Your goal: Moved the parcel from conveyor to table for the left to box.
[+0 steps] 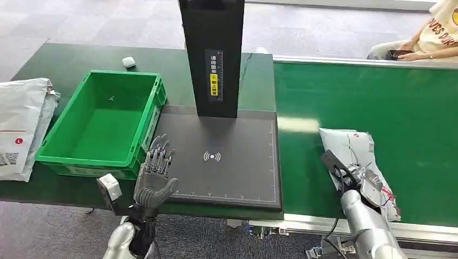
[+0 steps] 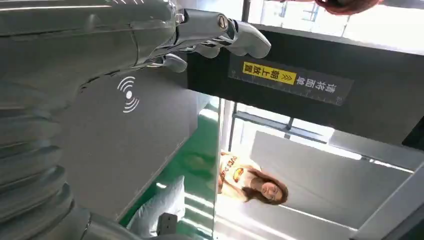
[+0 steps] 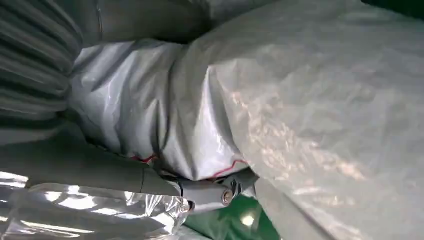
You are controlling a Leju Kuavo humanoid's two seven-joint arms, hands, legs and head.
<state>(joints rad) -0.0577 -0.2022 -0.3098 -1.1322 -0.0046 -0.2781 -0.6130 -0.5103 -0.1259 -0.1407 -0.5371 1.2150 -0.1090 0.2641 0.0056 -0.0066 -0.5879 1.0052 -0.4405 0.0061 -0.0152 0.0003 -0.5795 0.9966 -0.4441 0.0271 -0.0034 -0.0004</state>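
lying on the green conveyor, grey parcel, its near end gripped by right hand with fingers closed around the plastic. left hand empty, fingers spread, above dark scanner pad beside green box on bench.

Conveyor belt deep green, pale metal rim. Parcel grey-white plastic, thin red line on it, dark print on its label. Box bright green throughout. Table dark green. Pad charcoal, white wave symbol at centre, fine white ruler marks along the edges. Post black, white characters with a yellow patch. Second bag white, red stripe, black codes. Left hand dark grey, silver arm. Right hand black and silver. Floor mottled grey. Person's shirt cream with reddish lettering.
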